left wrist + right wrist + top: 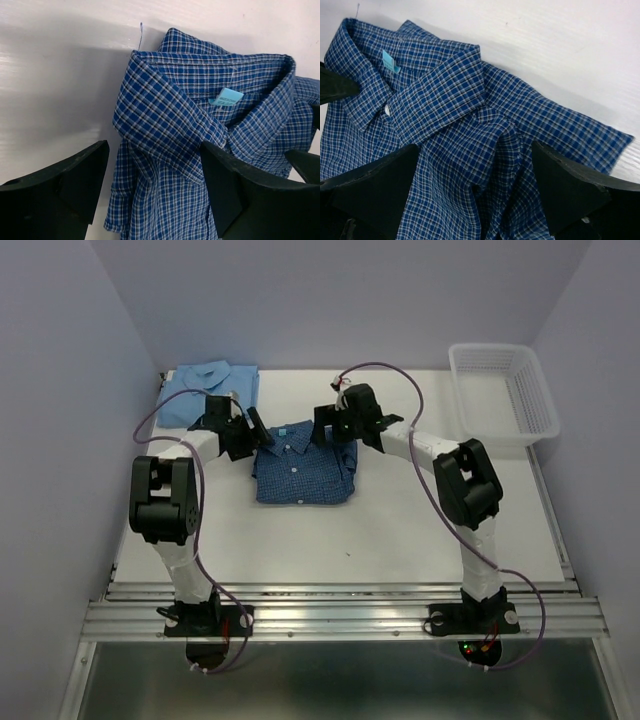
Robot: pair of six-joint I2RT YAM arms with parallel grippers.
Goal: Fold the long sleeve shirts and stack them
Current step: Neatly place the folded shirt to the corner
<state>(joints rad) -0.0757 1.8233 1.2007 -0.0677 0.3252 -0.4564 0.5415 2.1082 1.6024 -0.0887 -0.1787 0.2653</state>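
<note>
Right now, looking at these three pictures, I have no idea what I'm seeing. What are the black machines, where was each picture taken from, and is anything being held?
They are a robot's left arm and right arm, bolted at the near edge of a white table. The wide picture looks down from above and behind them. The other two come from a small camera on each wrist; the black wedges are that arm's own fingers. A folded dark blue checked shirt lies mid-table, a light blue shirt at the far left, a white basket at the far right. The left gripper and right gripper stand open at the checked shirt's collar end, holding nothing.
</note>
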